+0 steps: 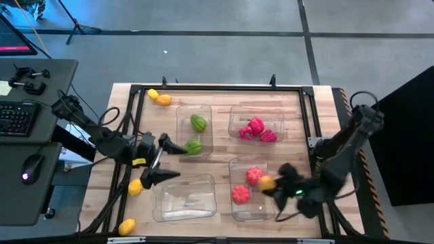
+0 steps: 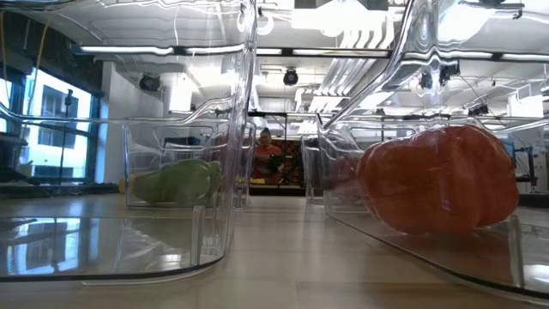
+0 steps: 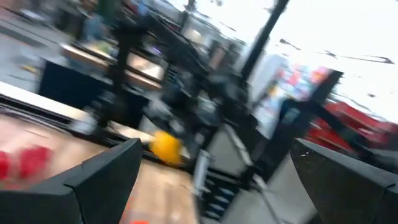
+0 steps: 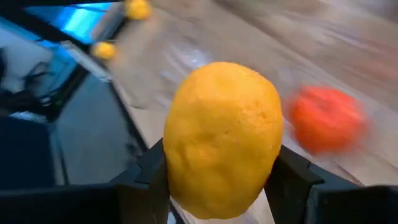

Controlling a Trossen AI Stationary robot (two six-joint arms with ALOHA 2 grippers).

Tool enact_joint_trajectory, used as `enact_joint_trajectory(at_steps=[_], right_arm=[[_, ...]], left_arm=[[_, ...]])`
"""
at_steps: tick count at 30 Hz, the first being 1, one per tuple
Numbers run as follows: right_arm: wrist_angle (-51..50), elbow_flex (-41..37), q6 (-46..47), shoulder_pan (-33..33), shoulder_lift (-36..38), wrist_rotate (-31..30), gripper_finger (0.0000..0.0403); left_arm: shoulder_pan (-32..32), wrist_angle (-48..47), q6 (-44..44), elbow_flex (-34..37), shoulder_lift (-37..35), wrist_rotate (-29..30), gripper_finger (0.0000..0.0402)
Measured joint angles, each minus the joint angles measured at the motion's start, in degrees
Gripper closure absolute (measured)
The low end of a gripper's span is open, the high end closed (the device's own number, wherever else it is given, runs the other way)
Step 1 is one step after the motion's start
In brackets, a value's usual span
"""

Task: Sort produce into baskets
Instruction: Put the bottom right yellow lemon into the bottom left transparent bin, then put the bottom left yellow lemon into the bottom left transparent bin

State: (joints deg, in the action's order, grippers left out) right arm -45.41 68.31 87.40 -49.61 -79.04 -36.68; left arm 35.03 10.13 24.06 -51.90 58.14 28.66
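- Surface [image 1: 224, 98]: four baskets; the near-right basket [image 1: 252, 210] lies beside the right claw [image 1: 271, 184].
- Left claw [image 1: 165, 160]: fingers spread wide, empty, between the two left baskets.
- Right claw: clamped on a yellow-orange fruit [image 4: 222, 163]; the high and right wrist views show the grip, with a red piece [image 4: 326, 118] beyond.

A grey concrete floor [image 1: 224, 54] is filling the upper part of the high view, with dark seams crossing it. At the left edge a dark desk [image 1: 30, 142] is carrying a keyboard [image 1: 17, 118] and a mouse [image 1: 27, 169] — the mouse is glowing faintly. A black panel [image 1: 407, 135] is standing at the right edge. In the low view, strip lights [image 2: 352, 39] are shining across the top of the frame, windows [image 2: 43, 129] are letting in daylight at the left, and a person [image 2: 266, 154] is sitting far back at centre.
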Motion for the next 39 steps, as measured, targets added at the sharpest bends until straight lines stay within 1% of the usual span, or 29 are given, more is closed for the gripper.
enact_joint_trajectory(at_steps=[3,5,7,9,12,15,18,20,24,29,34,36,39], right_arm=[[15.68,-0.15,-13.89,5.08,-6.04,2.2,0.023],[27.48,-0.15,-22.82,8.45,-10.4,4.26,0.023],[38.91,-0.15,-29.85,11.42,-14.54,5.92,0.0231],[50.62,-0.15,-34.56,14.28,-18.75,8.37,0.023],[61.48,1.07,-37.71,17.66,-24.16,12.14,0.0201],[63.56,3.95,-37.5,20.06,-28.31,14.59,0.0164],[63.65,6.84,-35.39,21.32,-31.04,15.51,0.0142],[63.7,8.03,-34.94,21.74,-32.14,16.0,0.0136],[61.98,8.44,-36.84,22.45,-32.31,15.79,0.0133],[61.07,8.44,-35.97,23.24,-32.38,16.31,0.0131],[60.91,8.44,-36.9,24.63,-32.36,20.8,0.0129],[60.96,8.44,-37.27,25.2,-32.36,22.22,0.0119],[60.86,8.45,-36.99,26.1,-32.33,23.69,0.0086]], left_arm=[[0.35,-0.03,-0.62,0.0,0.03,4.88,0.0002],[0.33,-0.04,-0.07,0.0,0.07,5.55,0.0002],[0.33,0.1,0.26,0.0,0.07,5.52,0.0002],[0.33,0.13,0.4,0.0,0.07,5.52,0.0002],[0.33,0.18,1.22,0.0,0.07,5.52,0.0002],[0.33,0.16,1.34,0.0,0.07,5.5,0.0002],[0.33,0.18,1.35,0.0,0.07,5.49,0.0002],[0.33,0.18,1.36,0.0,0.07,5.47,0.0002],[0.33,0.16,1.39,0.0,0.07,5.47,0.0002],[0.33,0.21,1.35,0.0,0.07,5.45,0.0002],[0.3,0.2,1.33,0.0,0.07,5.47,0.0002],[0.3,0.2,1.33,0.0,0.07,5.52,0.0002],[0.22,0.2,1.32,0.0,0.07,5.54,0.0002]])
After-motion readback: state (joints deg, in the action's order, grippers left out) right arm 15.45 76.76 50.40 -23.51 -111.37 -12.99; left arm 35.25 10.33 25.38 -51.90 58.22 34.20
